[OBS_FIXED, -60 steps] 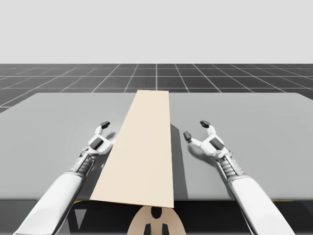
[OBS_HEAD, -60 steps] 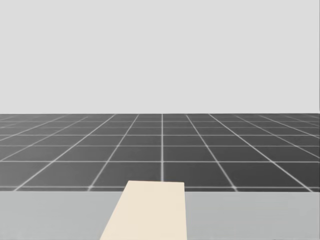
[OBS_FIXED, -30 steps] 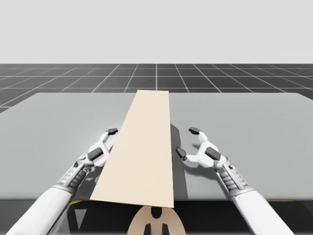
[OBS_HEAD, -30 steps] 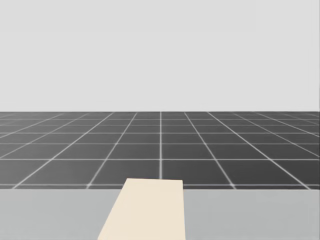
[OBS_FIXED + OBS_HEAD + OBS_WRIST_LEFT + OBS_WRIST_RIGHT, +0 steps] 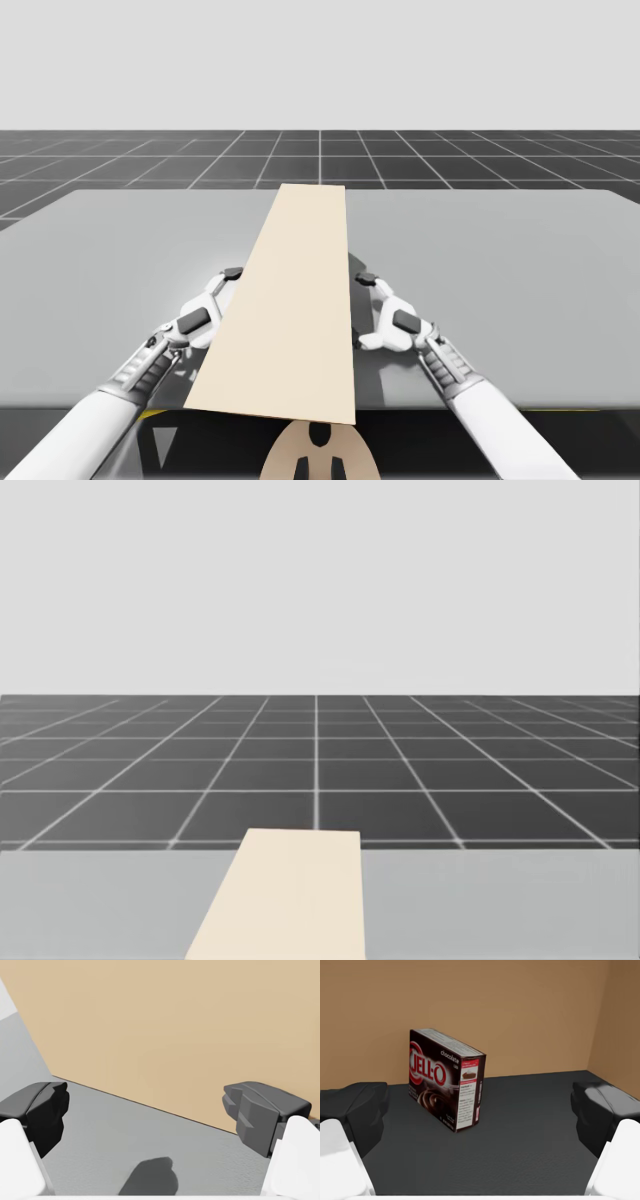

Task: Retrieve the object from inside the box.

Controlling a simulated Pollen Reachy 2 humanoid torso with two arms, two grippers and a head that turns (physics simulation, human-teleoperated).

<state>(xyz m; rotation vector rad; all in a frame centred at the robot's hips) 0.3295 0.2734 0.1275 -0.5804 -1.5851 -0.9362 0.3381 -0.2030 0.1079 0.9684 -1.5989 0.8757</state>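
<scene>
A long tan box (image 5: 290,300) lies along the middle of the grey table (image 5: 120,260); its far end (image 5: 290,900) appears in the head view. Through its right side, the right wrist view looks inside: a small dark brown box (image 5: 445,1080) with red and white print stands upright on the dark floor, ahead of my open right gripper (image 5: 480,1110) and nearer its left finger. In the high view that right gripper (image 5: 362,310) is at the tan box's right side. My left gripper (image 5: 228,285) is at the left side, open (image 5: 145,1110), facing the outer tan wall (image 5: 165,1035).
The tan walls (image 5: 520,1010) enclose the small box behind and to one side. Grey table surface (image 5: 520,270) stretches out on both sides of the tan box. A dark gridded floor (image 5: 320,770) lies beyond the table's far edge.
Both arms have moved inward to the tan box's sides, the right gripper reaching its right side. My head has tilted slightly down.
</scene>
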